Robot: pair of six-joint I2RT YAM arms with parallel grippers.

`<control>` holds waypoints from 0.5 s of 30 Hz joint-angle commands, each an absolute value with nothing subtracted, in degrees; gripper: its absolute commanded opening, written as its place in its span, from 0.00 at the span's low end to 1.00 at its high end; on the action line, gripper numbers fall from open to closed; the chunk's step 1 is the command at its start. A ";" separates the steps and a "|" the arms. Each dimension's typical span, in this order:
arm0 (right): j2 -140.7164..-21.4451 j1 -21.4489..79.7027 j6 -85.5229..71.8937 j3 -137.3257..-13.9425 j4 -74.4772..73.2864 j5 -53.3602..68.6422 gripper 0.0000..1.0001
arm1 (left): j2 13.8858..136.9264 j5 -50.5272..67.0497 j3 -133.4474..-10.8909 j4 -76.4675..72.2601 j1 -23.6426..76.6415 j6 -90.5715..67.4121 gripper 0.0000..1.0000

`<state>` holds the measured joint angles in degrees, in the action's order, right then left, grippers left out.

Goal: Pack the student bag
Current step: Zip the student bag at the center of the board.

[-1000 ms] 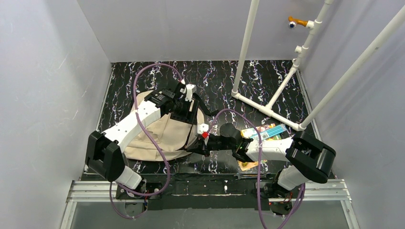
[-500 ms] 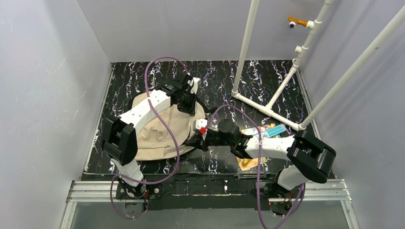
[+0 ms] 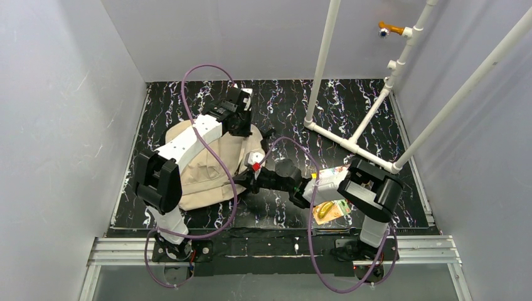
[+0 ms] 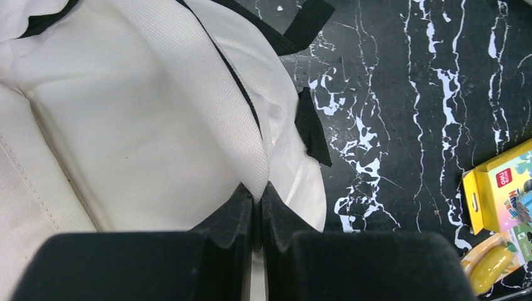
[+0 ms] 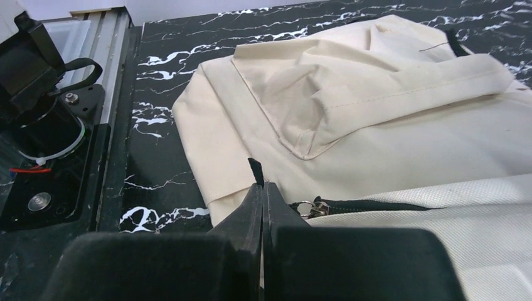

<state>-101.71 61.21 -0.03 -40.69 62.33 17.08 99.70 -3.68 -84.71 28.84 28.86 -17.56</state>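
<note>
Because the left tool (image 4: 257, 191) clamps the bag beside its zipper and the right tool (image 5: 261, 183) holds the zipper's black pull tab, the left is probably steadying the bag (image 3: 201, 179) while the right works the zipper.

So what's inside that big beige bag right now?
Nothing shows: the bag lies flat, with just a dark seam along its zipper. Fabric hides the inside. The colourful packs of stationery lie outside it.

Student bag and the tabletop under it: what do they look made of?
The student bag looks like woven canvas, matte beige: visible weave, soft folds, stitched seams; fibre unclear. Its zipper ring looks like shiny metal. The tabletop shows a black marble pattern with white veins, faintly glossy; possibly printed laminate rather than stone.
</note>
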 commanded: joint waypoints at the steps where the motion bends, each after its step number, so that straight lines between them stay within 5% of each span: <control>1: -97.53 70.31 -3.00 -38.30 61.68 32.03 0.01 | 97.60 -13.59 -90.11 8.77 26.37 -17.87 0.00; 8: -89.43 75.51 2.15 -32.41 50.37 29.17 0.01 | 98.07 -10.98 -94.22 13.58 25.86 -12.12 0.00; 15: -82.02 70.48 3.50 -35.33 36.55 15.19 0.01 | 89.74 9.12 -84.25 17.43 25.85 -11.44 0.00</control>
